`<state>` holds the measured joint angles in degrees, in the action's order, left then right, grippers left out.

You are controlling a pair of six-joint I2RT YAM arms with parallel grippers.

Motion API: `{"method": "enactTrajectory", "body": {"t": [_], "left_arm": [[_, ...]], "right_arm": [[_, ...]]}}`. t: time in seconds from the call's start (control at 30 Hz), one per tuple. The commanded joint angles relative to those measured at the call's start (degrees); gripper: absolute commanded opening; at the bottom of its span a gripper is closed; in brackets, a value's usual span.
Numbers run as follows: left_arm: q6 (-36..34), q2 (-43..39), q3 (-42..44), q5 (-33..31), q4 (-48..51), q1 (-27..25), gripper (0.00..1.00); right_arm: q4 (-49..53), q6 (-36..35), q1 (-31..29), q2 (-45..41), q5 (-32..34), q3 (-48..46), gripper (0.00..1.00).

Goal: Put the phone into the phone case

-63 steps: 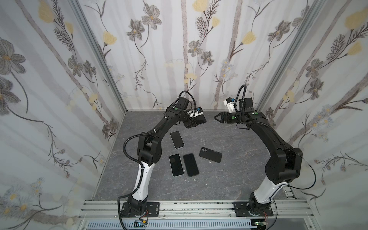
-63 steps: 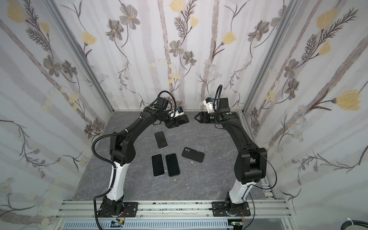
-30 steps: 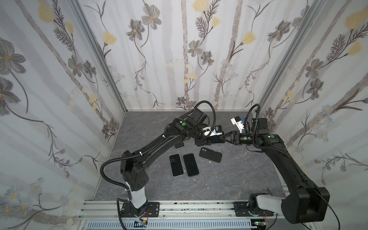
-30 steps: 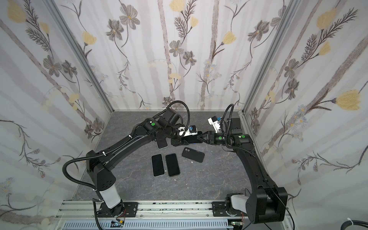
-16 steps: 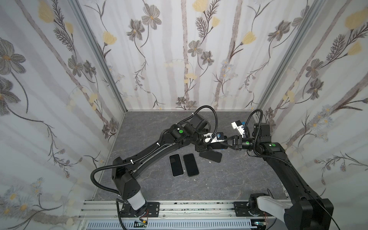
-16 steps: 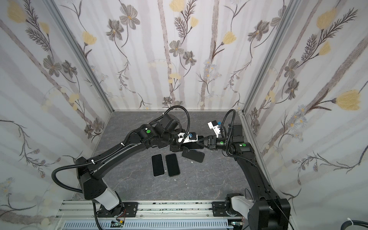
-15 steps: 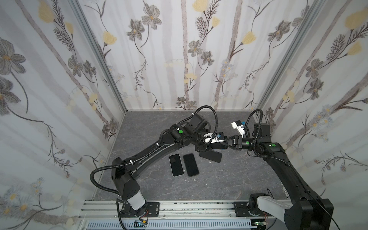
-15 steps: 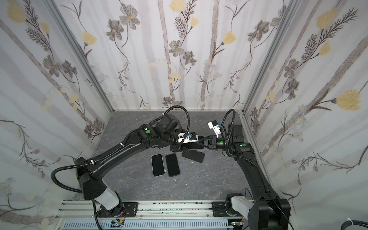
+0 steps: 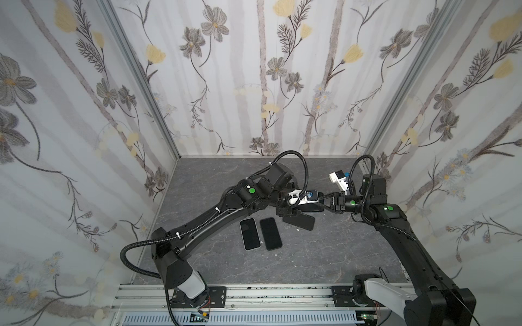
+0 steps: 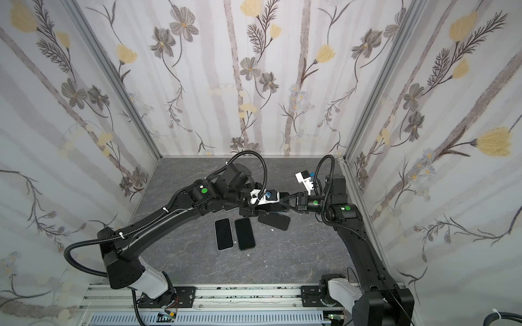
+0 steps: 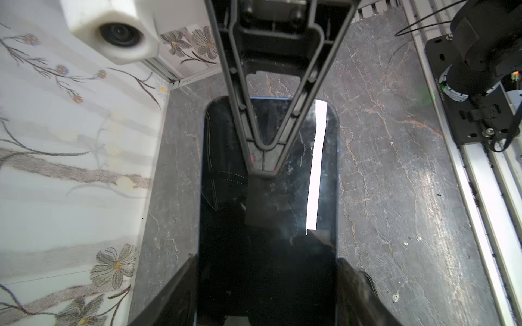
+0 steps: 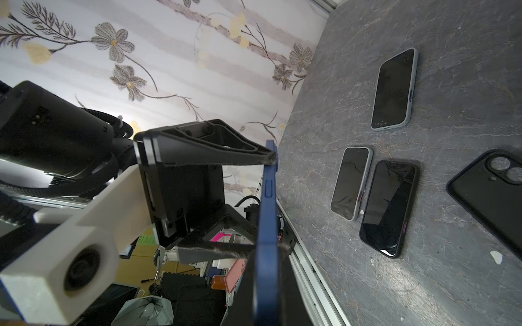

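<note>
A dark phone with a blue rim (image 9: 310,208) (image 10: 271,209) hangs flat above the table between both grippers. My left gripper (image 9: 291,211) (image 10: 251,210) (image 11: 267,282) spans its width, with a finger (image 11: 354,285) against each long edge. My right gripper (image 9: 321,200) (image 10: 285,204) (image 12: 265,299) is shut on the phone's far end (image 11: 226,240), pinching its flat faces. Seen from the right wrist, the phone is edge-on (image 12: 267,197). The black phone case (image 9: 300,221) (image 10: 275,221) (image 12: 491,192) lies on the table just below, camera cut-outs facing up.
Two phones (image 9: 250,234) (image 9: 270,233) lie side by side, screens up, on the grey table left of the case. A third phone (image 12: 394,90) lies farther back, under the left arm. Patterned walls close in three sides, and a metal rail (image 9: 254,296) runs along the front.
Both arms came from the back of the table to its middle, the left carrying the phone. The right gripper closed on the phone's free end above the case.
</note>
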<state>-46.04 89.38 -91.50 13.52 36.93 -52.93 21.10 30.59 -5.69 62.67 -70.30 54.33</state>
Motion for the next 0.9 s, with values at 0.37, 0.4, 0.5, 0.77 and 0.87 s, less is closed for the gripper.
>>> {"method": "enactTrajectory", "body": {"t": [0.37,0.4,0.5,0.77,0.87], "left_arm": [[22.71,-8.35,15.82,-10.72,-26.96,3.74,0.89],[25.66,-7.63,16.29,-11.34,-27.63,4.4,0.88],[38.12,-3.16,16.41,-14.01,-28.67,6.73,0.84],[60.94,17.72,5.74,-10.12,-15.41,9.73,0.55],[63.2,24.43,2.72,-8.06,-12.27,9.73,0.38]], "right_arm": [[9.72,-9.24,10.95,-0.66,18.49,2.92,0.0],[11.25,-10.42,10.96,-0.21,21.29,3.11,0.0],[12.9,-11.73,10.9,0.41,28.36,2.77,0.0],[10.9,-11.31,8.34,3.09,36.34,-4.78,0.0],[10.07,-11.17,6.9,5.51,36.97,-6.82,0.0]]}}
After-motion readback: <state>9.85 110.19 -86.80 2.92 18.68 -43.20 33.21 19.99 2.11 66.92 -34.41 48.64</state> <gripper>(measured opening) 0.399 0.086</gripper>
